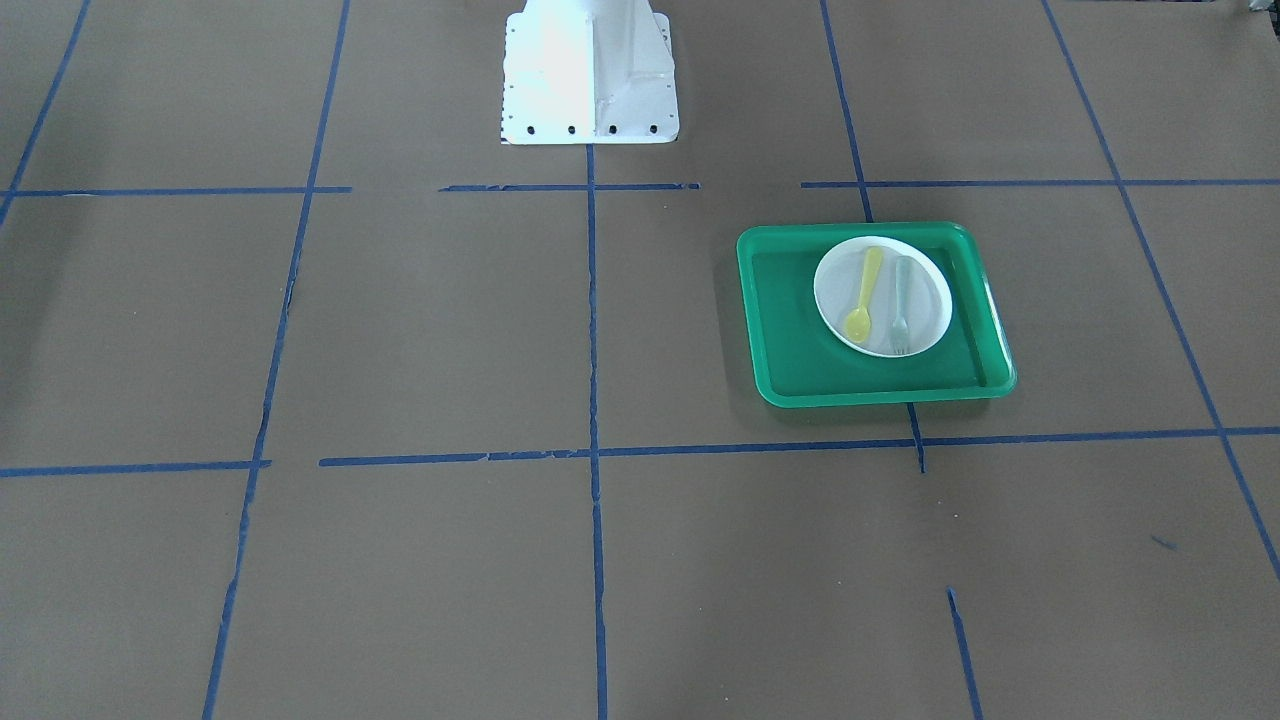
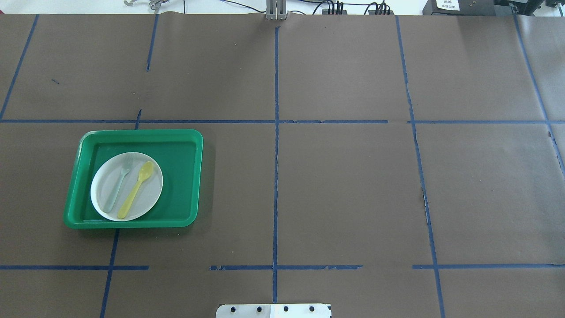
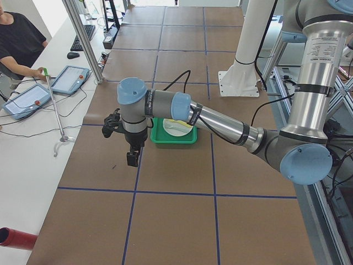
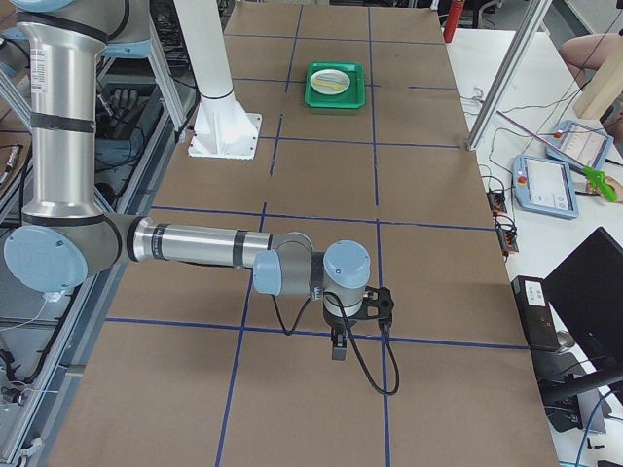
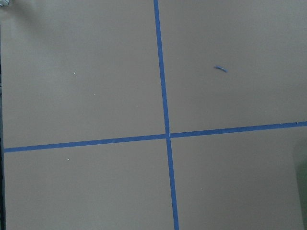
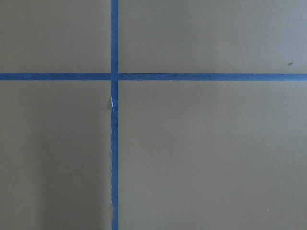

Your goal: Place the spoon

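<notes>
Found the spoon [image 2: 135, 192] well apart, robot-side of the nearer left hand [image 3: 132, 161] — handle pointing robotward; could not tell the hand's opening.

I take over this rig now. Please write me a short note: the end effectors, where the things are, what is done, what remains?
Both the left end effector and the right end effector hang over bare table, away from the green tray; open or shut unclear.
The spoon lies on the white plate in the tray, beside the fork; nothing holds it.
Left: confirm that the plate is its goal.
</notes>
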Tool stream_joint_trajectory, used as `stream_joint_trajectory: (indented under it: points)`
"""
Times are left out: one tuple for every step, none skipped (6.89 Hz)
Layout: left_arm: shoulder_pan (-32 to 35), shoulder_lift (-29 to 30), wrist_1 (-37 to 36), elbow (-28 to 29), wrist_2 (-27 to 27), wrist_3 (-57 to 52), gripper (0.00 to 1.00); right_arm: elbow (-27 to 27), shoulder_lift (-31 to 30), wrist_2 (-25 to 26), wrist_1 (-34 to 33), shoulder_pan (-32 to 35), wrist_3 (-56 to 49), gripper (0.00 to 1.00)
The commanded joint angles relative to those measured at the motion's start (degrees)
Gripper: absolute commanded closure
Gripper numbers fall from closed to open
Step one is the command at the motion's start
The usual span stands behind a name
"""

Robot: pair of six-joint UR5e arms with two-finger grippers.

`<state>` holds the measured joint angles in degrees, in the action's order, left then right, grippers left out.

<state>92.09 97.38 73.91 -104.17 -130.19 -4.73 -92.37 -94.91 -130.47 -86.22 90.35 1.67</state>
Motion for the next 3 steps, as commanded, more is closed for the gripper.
stream_joint_trajectory:
  points:
    - [-0.50, 0.01, 0.10, 0.02, -0.85, -0.02, 0.00, 0.09, -0.01, -0.04, 0.00, 0.00, 0.00, 0.00]
    - [-0.50, -0.08, 0.01, 0.46, -0.94, -0.02, 0.00, 0.00, 0.08, -0.05, 0.00, 0.00, 0.00, 0.00]
    - [-0.59, 0.09, 0.18, 0.63, -0.94, 0.50, 0.00, 0.00, -0.01, -0.05, 0.00, 0.00, 0.00, 0.00]
